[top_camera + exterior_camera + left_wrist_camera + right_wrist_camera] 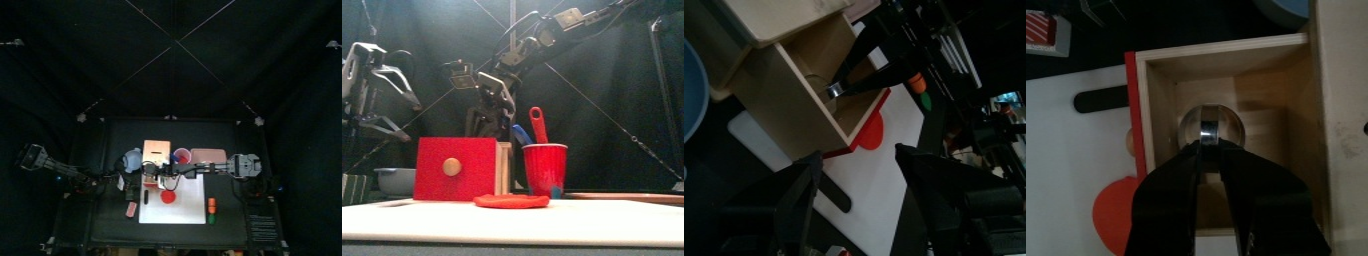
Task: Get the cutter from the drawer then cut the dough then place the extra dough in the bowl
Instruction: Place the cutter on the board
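Black worktop (107, 228) bearing a white cutting board (181, 225) at centre front, with a blue-grey bowl (131, 160), pale wooden box (158, 150) and flat pink tray (209, 155) ranged behind it, a small red toy (131, 209) just beside its left edge.

No legible text, label, brand or number from my cameras: none on wooden box (456, 168), red cup (545, 165), cutting board (516, 222).

The box (1341, 85) is pale matt wood, the cutter (1209, 126) shiny metal, the red cup (545, 166) glossy plastic.
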Action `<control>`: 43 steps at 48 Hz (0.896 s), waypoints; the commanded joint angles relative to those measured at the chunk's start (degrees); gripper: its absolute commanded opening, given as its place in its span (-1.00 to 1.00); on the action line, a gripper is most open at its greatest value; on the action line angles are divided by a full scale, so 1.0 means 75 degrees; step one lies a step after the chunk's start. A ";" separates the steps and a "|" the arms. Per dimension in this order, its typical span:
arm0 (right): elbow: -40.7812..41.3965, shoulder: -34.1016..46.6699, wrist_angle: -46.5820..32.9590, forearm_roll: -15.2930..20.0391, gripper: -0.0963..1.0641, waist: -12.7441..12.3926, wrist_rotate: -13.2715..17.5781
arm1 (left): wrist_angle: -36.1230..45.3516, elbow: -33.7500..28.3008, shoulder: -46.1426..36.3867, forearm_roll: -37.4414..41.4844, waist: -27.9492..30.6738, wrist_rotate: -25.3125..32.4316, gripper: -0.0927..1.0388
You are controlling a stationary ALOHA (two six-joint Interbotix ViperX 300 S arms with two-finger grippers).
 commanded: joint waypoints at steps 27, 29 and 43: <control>0.1992 -0.3656 0.0551 0.0094 0.15 0.0516 0.0082 | -0.0023 -0.0082 -0.0059 0.0047 0.0352 0.0035 0.82; 0.2367 -0.3879 0.0551 0.0187 0.15 0.0586 0.0082 | -0.0023 -0.0082 -0.0082 0.0047 0.0375 0.0035 0.82; 0.4641 -0.4371 -0.0867 0.0738 0.15 0.0574 0.0070 | -0.0023 -0.0129 -0.0363 0.0211 0.0961 0.0047 0.82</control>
